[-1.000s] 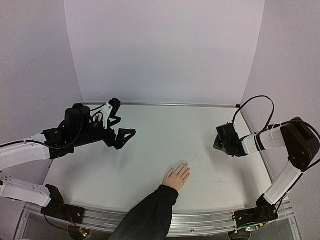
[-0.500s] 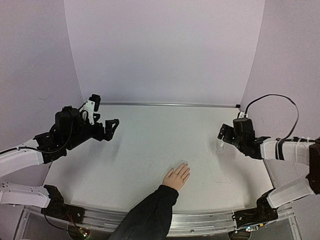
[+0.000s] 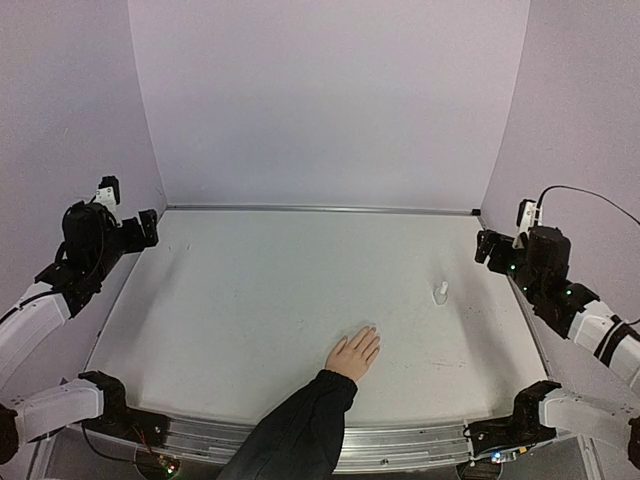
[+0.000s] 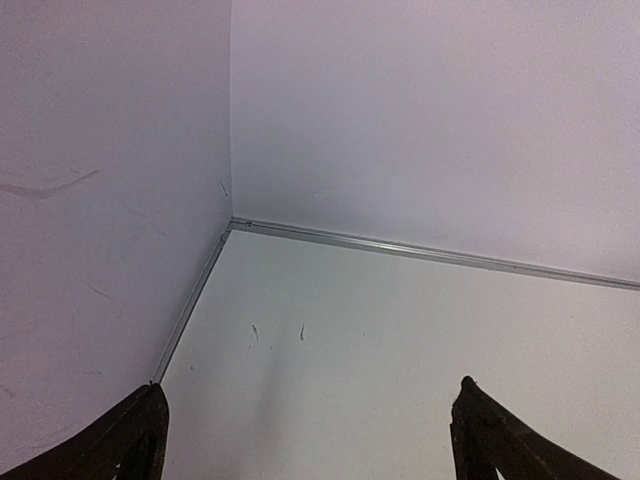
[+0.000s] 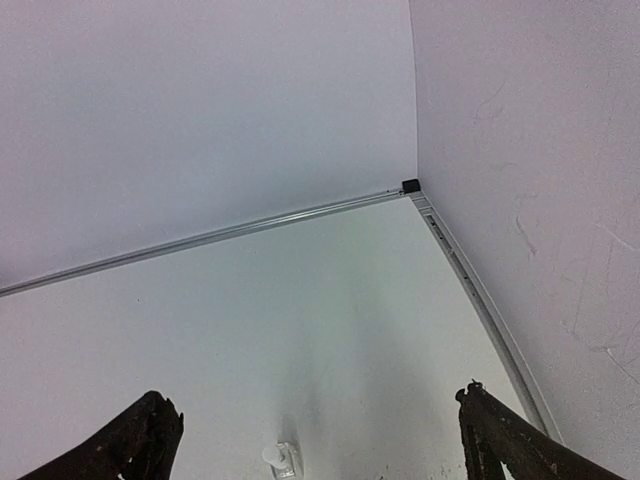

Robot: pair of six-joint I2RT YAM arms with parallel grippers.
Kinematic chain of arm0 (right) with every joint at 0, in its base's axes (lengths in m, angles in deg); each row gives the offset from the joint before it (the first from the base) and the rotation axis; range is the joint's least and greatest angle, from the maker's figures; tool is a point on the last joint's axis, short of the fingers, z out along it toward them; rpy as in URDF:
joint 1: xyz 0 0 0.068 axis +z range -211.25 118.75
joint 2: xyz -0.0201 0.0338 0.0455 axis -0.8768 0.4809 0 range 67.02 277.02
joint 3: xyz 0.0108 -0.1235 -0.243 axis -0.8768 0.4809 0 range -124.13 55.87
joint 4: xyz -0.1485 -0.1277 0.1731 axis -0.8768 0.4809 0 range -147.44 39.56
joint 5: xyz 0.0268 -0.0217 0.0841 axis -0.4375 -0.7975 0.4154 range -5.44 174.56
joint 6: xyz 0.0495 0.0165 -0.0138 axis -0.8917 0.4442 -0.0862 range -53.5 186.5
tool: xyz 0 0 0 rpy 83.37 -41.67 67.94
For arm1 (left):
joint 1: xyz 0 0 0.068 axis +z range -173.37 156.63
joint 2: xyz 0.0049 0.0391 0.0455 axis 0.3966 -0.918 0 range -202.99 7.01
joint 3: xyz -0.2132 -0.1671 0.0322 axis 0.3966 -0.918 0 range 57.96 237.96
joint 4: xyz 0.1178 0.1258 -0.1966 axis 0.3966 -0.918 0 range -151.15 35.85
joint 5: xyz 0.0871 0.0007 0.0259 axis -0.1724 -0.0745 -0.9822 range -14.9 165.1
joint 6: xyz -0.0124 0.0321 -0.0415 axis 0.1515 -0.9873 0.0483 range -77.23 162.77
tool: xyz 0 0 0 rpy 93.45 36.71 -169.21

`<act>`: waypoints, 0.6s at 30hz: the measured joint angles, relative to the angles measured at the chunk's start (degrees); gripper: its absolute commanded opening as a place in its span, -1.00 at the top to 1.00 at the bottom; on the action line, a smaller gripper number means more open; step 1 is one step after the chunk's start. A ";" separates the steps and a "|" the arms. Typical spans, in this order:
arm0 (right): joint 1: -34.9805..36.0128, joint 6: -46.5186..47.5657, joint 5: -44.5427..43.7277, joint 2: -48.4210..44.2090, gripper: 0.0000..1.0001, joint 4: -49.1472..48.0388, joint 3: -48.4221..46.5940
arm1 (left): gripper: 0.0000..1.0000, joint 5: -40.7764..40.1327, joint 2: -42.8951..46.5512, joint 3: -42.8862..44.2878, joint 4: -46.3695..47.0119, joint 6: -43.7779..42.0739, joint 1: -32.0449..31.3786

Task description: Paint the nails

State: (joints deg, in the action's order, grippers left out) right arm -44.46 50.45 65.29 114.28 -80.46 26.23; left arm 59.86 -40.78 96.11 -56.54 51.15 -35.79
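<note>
1. Nails [image 3: 369,338]: on the hand [image 3: 352,357] lying flat near the table's [image 3: 250,300] front edge, too small to check for paint.
2. Right gripper [image 5: 315,410] has just sprung wide, holds nothing, and has pulled back to the right wall.
3. Bottle [image 3: 441,291] is left standing upright, well right of the hand.
4. Left gripper [image 4: 308,400] is wide, empty, and has retreated left.
5. Likely wrap-up: both arms are clear.

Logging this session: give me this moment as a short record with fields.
left hand: open, empty, by far-left corner
right hand: open, empty, by far-right corner
bottle: upright on table, right side, just set down
person's hand: flat on table, near edge, dark sleeve
nails: too small to judge paint
</note>
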 measured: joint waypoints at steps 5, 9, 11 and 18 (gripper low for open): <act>-0.11 2.58 2.60 -0.02 -0.97 4.39 -5.81 | -0.99 -0.15 -0.02 3.72 -0.68 -2.78 0.00; -0.11 3.23 3.19 0.55 -0.96 5.14 -9.94 | -0.99 0.15 -1.60 6.78 -0.44 -4.02 0.00; -0.11 3.19 2.75 1.38 -0.97 5.29 -10.80 | -0.99 0.37 -2.54 7.23 -0.28 -4.13 0.00; -0.13 3.23 -0.33 3.58 -0.96 7.87 -10.84 | -0.99 2.10 -4.28 7.26 -0.68 -4.48 0.00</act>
State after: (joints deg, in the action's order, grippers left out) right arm -44.59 53.68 64.97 117.87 -72.59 15.38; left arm 61.96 -45.06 103.37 -57.22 46.67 -35.79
